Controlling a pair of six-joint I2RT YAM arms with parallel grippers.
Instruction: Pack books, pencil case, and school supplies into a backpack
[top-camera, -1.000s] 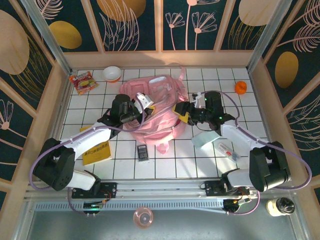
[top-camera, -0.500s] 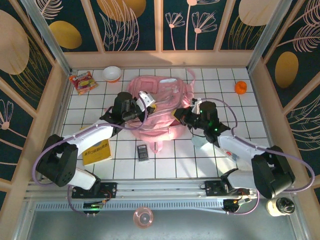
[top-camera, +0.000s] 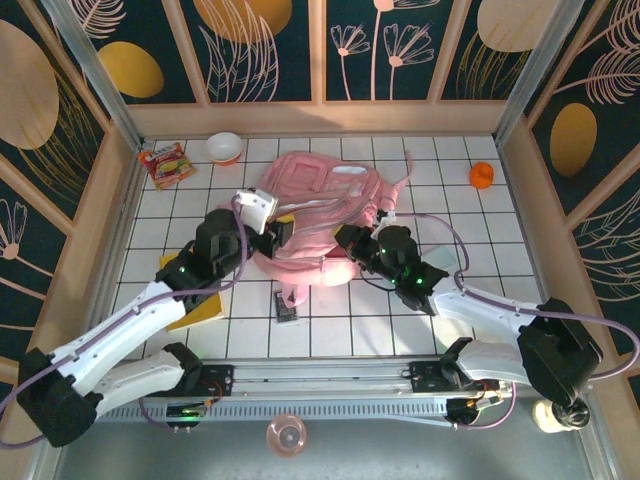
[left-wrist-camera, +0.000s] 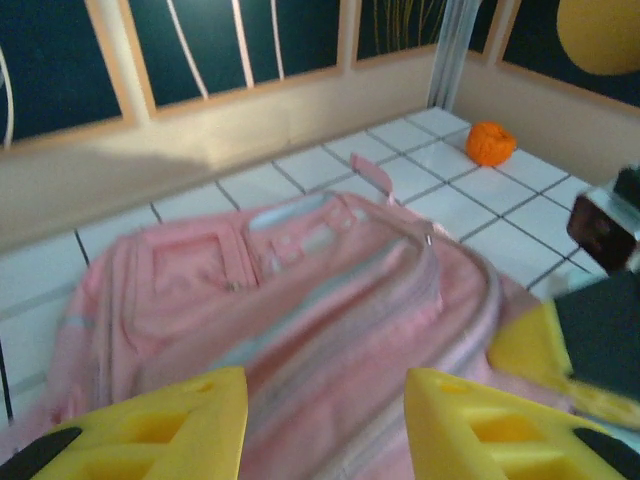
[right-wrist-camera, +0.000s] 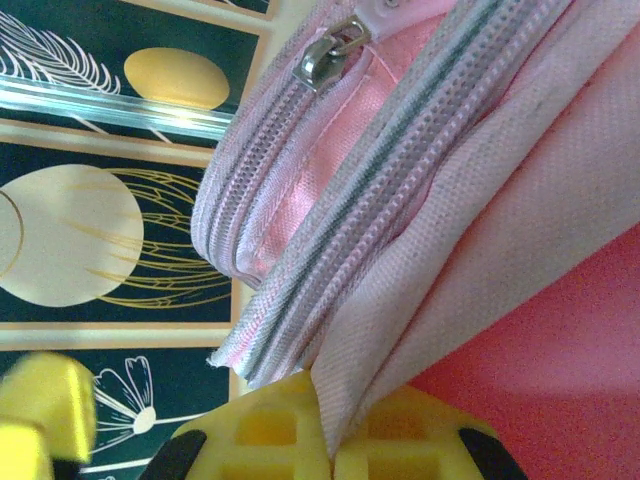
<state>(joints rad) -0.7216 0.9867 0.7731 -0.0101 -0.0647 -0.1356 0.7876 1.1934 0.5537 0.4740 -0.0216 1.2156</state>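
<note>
While the right tool (right-wrist-camera: 330, 435) is clamped on a zippered seam of the backpack (right-wrist-camera: 470, 220), the left tool (left-wrist-camera: 325, 420) hovers over the pink fabric, fingers apart, holding nothing. Backpack sits in the middle of the bench (top-camera: 455, 165); calculator (top-camera: 286, 306) just at its near side, book (top-camera: 208, 308) peeking from under the left arm.

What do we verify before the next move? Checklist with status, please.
1. Right gripper shut on the backpack, on its zip-side edge: ok.
2. Left gripper open, nothing in it, over the backpack: ok.
3. Backpack open wide enough for packing: cannot tell.
4. Book packed: not ok, lies on the table.
5. Calculator packed: not ok, lies on the table by the backpack's near edge.
</note>
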